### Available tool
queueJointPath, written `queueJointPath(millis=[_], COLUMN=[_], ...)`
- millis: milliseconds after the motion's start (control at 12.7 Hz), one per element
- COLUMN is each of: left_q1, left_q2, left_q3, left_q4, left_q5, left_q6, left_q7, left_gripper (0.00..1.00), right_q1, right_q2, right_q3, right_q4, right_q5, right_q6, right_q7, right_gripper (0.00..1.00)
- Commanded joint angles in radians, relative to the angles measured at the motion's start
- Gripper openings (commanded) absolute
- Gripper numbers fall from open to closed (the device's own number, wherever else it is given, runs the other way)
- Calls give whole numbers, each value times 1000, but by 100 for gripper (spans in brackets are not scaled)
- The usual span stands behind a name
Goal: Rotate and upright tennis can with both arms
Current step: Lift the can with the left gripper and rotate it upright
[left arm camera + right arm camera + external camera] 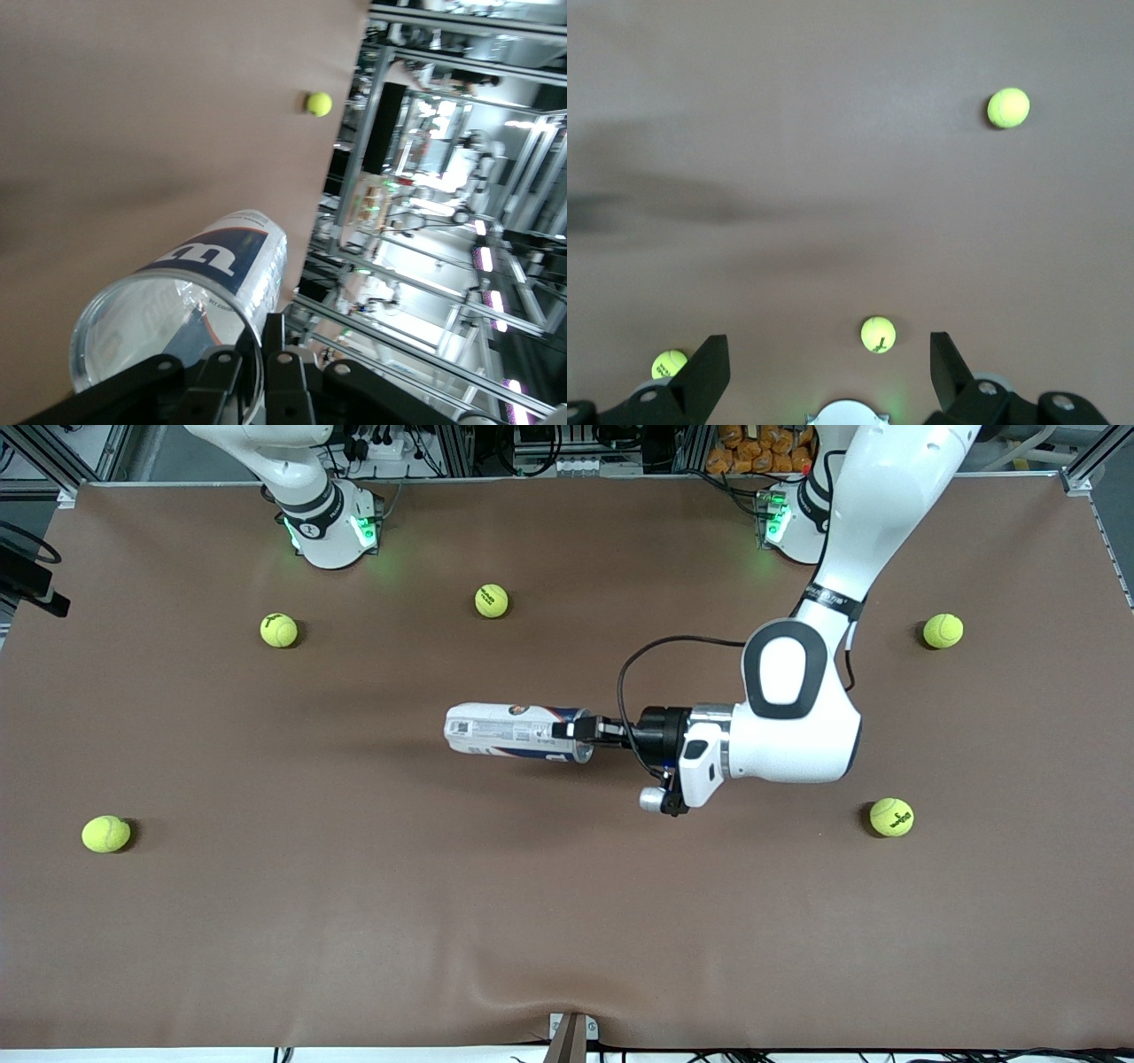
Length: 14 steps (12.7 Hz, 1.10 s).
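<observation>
The tennis can (514,732) is held on its side above the middle of the table, white with dark blue and red print, its open metallic rim toward the left arm's end. My left gripper (580,729) is shut on that rim, one finger inside the can and one outside. The left wrist view shows the can (204,283) and the gripper (257,354) pinching its rim. The can does not touch the table. My right gripper (828,354) is open and empty, high over the table near its own base; it shows at the left edge of the front view.
Several yellow-green tennis balls lie scattered on the brown table, one (492,600) farther from the camera than the can, one (891,817) beside the left arm's wrist, one (105,833) toward the right arm's end. The right wrist view shows three balls (878,334) below.
</observation>
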Motion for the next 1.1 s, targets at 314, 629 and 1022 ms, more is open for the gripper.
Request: queueJointPath(millis=[314, 629, 1022], left_q1=[-91, -206, -332], left_q2=[-65, -68, -48], left_q3=[6, 12, 19], left_q4=[47, 88, 88], left_q5=[435, 755, 1062], left_q6=[8, 8, 34], left_q7=[-331, -609, -920], left_gripper=[0, 0, 0], right_q1=[11, 14, 48], right_q2=[-5, -5, -3], right_q3=[-7, -4, 9], right_q4=[-6, -3, -3], right_q5=[19, 5, -73], right_q6=[86, 33, 26], right_q7=[250, 241, 233], right_gripper=[100, 100, 100])
